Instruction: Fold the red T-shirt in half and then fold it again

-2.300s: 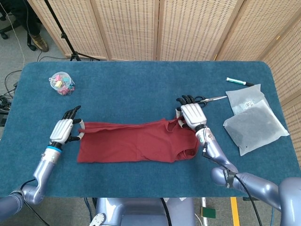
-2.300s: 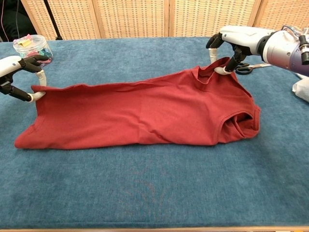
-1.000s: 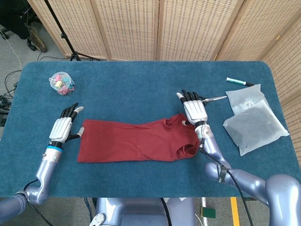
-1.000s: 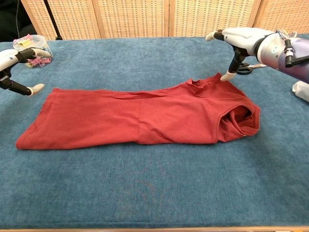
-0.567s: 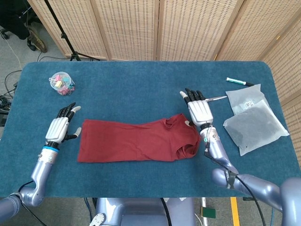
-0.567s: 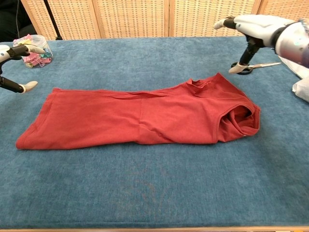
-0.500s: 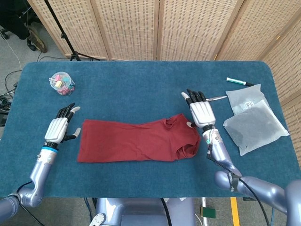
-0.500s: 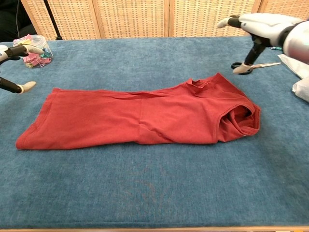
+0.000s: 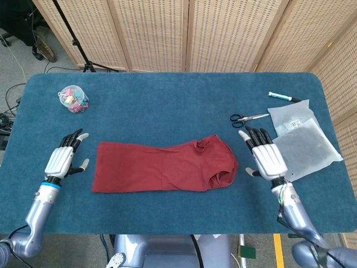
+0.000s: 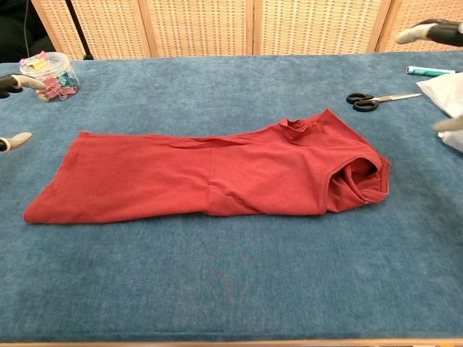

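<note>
The red T-shirt [image 9: 162,166] [image 10: 210,173] lies flat on the blue table, folded lengthwise into a long band, hem at the left and armholes at the right. My left hand [image 9: 60,160] hovers just left of the hem with its fingers spread, holding nothing; only its fingertips [image 10: 16,82] show at the chest view's left edge. My right hand [image 9: 266,157] is to the right of the shirt's shoulder end, palm open and fingers apart, clear of the cloth; its fingertips [image 10: 427,31] peek in at the chest view's top right.
Scissors [image 9: 248,117] [image 10: 372,100] lie behind the right hand. Two plastic bags [image 9: 301,148] and a marker [image 9: 283,96] sit at the right. A clear tub of clips [image 9: 73,99] [image 10: 48,74] stands at the far left.
Both hands have let go of the shirt's far edge, which dropped flat. The left hand has drawn back leftward; the right hand has swung away to the right and toward me.
</note>
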Action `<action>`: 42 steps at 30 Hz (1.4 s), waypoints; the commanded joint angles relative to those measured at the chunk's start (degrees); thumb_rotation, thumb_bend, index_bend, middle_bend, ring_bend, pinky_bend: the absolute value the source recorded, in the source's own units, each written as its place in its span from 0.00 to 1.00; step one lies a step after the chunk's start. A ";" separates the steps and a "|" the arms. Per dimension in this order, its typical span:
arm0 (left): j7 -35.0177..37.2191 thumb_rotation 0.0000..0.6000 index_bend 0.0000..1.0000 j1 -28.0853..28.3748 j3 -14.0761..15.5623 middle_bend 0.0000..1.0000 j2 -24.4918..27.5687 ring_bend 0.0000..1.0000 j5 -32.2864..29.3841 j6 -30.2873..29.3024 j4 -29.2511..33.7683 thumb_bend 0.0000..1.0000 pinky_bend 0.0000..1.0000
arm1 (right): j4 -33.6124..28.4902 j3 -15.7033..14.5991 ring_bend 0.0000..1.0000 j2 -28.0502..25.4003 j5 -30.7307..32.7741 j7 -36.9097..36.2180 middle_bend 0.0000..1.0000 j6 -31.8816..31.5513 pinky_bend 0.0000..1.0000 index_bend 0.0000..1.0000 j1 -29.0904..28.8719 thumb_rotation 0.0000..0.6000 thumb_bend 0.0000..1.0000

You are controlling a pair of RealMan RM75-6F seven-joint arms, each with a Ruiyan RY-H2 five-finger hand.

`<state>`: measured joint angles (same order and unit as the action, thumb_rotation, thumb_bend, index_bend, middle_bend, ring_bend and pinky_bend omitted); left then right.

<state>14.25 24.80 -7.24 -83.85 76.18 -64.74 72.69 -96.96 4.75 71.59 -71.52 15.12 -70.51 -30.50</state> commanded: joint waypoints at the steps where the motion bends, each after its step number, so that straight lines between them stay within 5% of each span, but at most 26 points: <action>1: -0.27 1.00 0.00 -0.64 0.37 0.00 0.50 0.00 0.06 -0.53 0.62 0.40 0.00 | -2.20 -3.58 0.00 -2.59 -5.10 -3.05 0.00 -4.48 0.04 0.00 4.54 1.00 0.00; 14: -4.37 1.00 0.00 0.18 -1.07 0.00 2.30 0.00 -3.92 3.13 1.81 0.41 0.00 | -3.38 -7.46 0.00 -5.27 -15.83 -10.64 0.00 -18.05 0.04 0.00 15.47 1.00 0.00; 24: -18.28 1.00 0.15 8.47 -4.98 0.00 2.84 0.00 -14.09 14.58 2.17 0.40 0.00 | 1.07 -6.24 0.00 -3.29 -17.01 -13.59 0.00 -17.83 0.04 0.00 17.17 1.00 0.00; 34: -27.99 1.00 0.27 15.43 -4.59 0.00 -1.35 0.00 -26.03 24.57 -2.65 0.41 0.00 | 2.90 -5.04 0.00 -2.47 -17.78 -13.92 0.00 -16.25 0.04 0.00 17.40 1.00 0.00; 42: -29.24 1.00 0.29 17.94 -4.65 0.00 -5.49 0.00 -28.57 24.41 -7.35 0.42 0.00 | 2.82 -4.40 0.00 -2.55 -18.15 -14.15 0.00 -15.89 0.04 0.00 17.98 1.00 0.00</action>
<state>-14.87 42.50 -11.87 -89.00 47.73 -40.04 65.68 -94.13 0.33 69.06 -89.67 0.98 -86.41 -12.53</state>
